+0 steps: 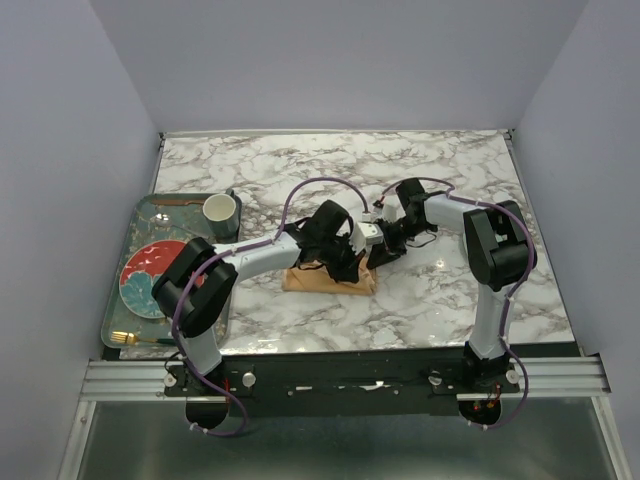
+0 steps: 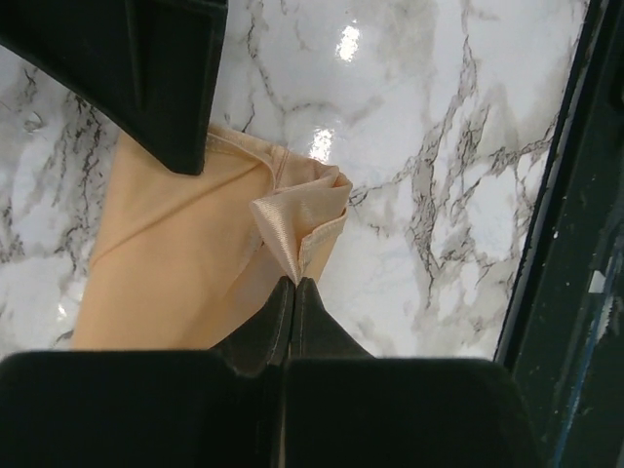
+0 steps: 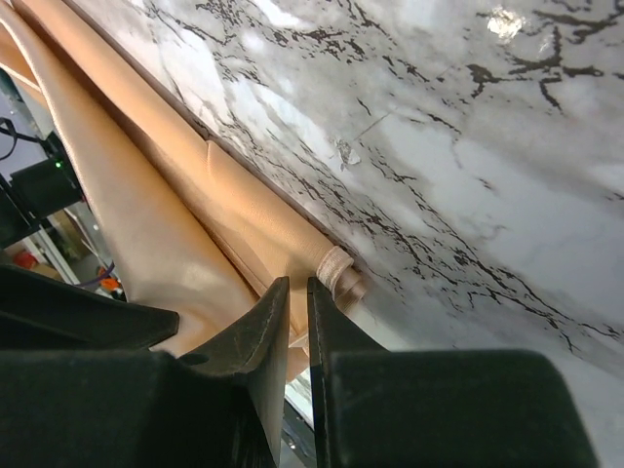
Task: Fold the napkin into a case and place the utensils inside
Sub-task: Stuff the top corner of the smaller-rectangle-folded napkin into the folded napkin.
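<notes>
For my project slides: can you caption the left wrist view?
Left gripper pinching a raised corner of the folded peach napkin on the marble table.

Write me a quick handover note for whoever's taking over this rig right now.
Left gripper: shut, pinching a corner flap of the napkin.
Right gripper: fingers almost together at the napkin's rolled end; grip unclear.
Napkin: folded narrow, middle of the marble table, under both grippers.
Gold fork: on the tray at far left.
Done: most of the folding.
Left: finish the fold, slide the fork inside.
</notes>
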`<act>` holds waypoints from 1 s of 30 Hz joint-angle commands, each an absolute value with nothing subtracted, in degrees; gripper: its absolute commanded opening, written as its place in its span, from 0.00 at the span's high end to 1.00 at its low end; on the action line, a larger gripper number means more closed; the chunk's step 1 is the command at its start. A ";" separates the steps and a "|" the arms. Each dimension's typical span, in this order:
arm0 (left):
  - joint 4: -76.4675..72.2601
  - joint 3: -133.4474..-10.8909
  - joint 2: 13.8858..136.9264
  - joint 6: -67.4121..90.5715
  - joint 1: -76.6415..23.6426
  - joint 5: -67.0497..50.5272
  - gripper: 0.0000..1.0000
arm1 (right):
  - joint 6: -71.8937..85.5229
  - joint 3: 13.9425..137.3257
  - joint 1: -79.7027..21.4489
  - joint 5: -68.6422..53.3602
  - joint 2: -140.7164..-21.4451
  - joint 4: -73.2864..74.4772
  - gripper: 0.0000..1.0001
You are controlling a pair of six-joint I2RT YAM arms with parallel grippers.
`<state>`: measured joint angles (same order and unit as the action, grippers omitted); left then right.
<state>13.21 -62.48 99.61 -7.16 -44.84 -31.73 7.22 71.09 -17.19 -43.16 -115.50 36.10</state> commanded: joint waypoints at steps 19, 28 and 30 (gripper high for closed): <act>14.15 -64.95 109.42 10.72 -36.74 -42.36 1.00 | -2.55 68.29 -19.25 -42.54 -107.41 33.93 0.75; 14.33 -66.97 111.00 12.39 -36.04 -44.30 1.00 | -3.25 65.92 -21.44 -38.94 -103.63 28.13 0.68; 14.50 -67.24 111.44 12.48 -35.77 -44.73 1.00 | -3.43 65.39 -22.23 -36.75 -103.45 26.64 0.68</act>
